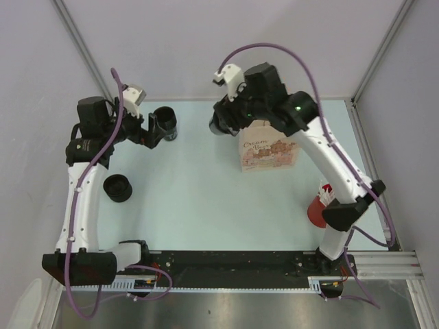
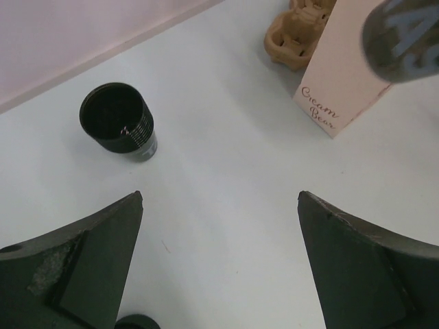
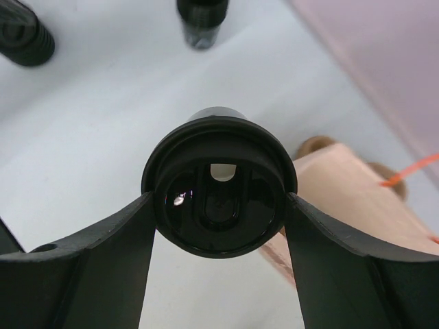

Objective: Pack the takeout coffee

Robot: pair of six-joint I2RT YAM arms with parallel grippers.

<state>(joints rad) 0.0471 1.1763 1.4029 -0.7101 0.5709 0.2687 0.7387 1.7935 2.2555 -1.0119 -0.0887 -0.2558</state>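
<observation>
Red object [image 1: 317,209] by the right arm's base. Low cup [image 1: 118,187], black, stands alone beside the left arm.

Further out, left gripper [image 2: 219,197]: jaws spread to full width, nothing between them, bare table [image 2: 226,157] below. Open cup [image 2: 116,122] upright just ahead of it, untouched.

Right gripper [image 3: 218,205]: clamped on the lidded cup [image 3: 219,164], one finger pressed to each side of the lid rim. Cup is just beside the bag [image 1: 267,147], lifted clear of the table.

Bag upright, toward the back of the table
</observation>
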